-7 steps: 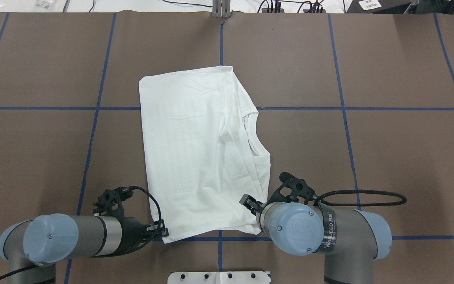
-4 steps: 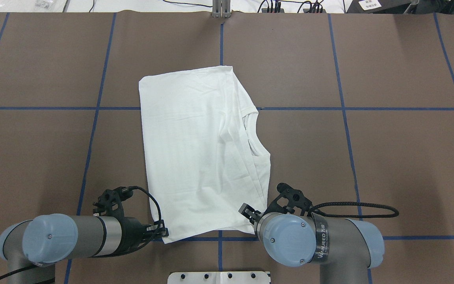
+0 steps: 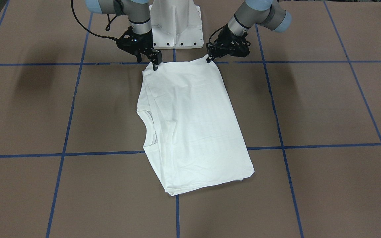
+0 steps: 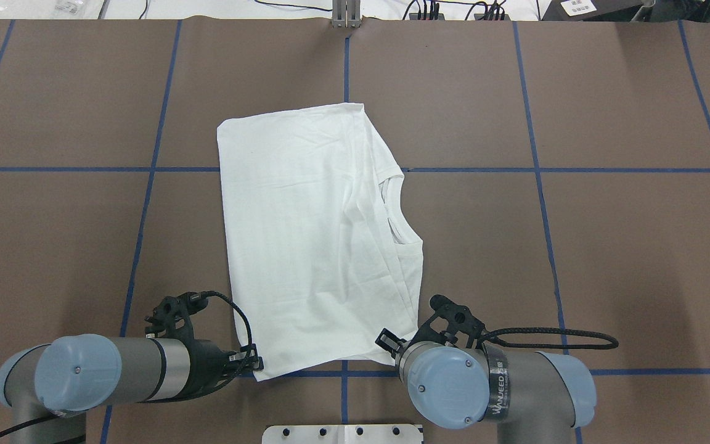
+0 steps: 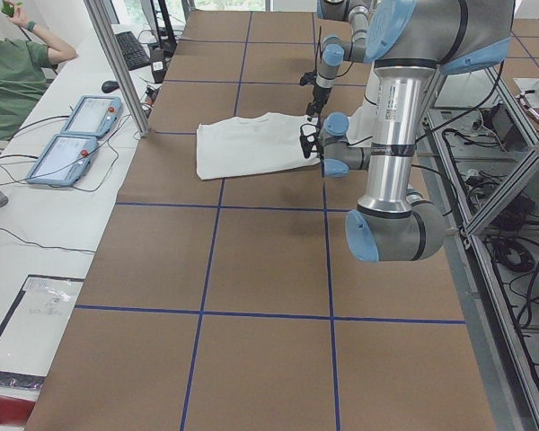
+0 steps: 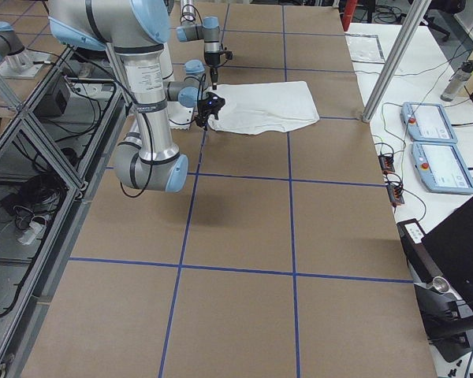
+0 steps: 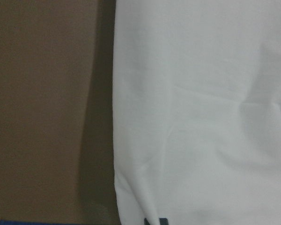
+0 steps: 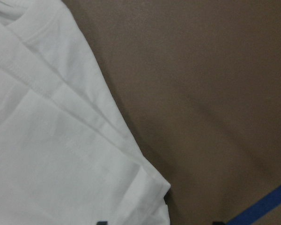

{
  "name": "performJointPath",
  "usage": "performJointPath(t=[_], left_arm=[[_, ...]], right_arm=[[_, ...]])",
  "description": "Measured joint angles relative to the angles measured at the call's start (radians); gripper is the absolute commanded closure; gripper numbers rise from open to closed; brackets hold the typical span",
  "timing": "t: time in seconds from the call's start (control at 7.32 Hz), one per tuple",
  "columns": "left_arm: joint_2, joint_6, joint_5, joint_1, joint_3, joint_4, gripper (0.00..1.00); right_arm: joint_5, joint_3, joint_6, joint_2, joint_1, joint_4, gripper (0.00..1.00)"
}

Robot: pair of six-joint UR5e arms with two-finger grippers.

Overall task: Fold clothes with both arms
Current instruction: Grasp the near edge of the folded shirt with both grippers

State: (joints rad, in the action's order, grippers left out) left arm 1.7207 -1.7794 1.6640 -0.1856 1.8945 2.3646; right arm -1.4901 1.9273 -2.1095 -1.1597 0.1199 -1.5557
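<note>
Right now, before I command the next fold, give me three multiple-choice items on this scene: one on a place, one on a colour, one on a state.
1. The shirt has its collar on which side of the folded cloth?
A) the robot's left
B) the robot's right
C) the far edge

2. The lines taped on the table are:
A) red
B) yellow
C) blue

3. The right tool is:
A) open at the shirt's near corner
B) shut on the collar
C) lifting the shirt clear of the table

Key:
1 B: in the overhead view the collar sits on the right-hand edge.
2 C: a blue grid crosses the brown top.
3 A: the right wrist view shows its fingertips apart with the corner between them.
</note>
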Motion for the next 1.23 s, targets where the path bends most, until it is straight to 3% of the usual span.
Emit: performJointPath(t=[0.41, 1.23], left_arm=[[-0.001, 0.0, -0.001, 0.0, 0.001, 0.0, 1.0], [-0.001, 0.0, 0.0, 0.0, 0.002, 0.001, 1.0]], right_arm=[[0.001, -0.002, -0.001, 0.0, -0.004, -0.001, 0.39], [0.014, -0.004, 0.008, 0.014, -0.005, 0.0, 0.43]])
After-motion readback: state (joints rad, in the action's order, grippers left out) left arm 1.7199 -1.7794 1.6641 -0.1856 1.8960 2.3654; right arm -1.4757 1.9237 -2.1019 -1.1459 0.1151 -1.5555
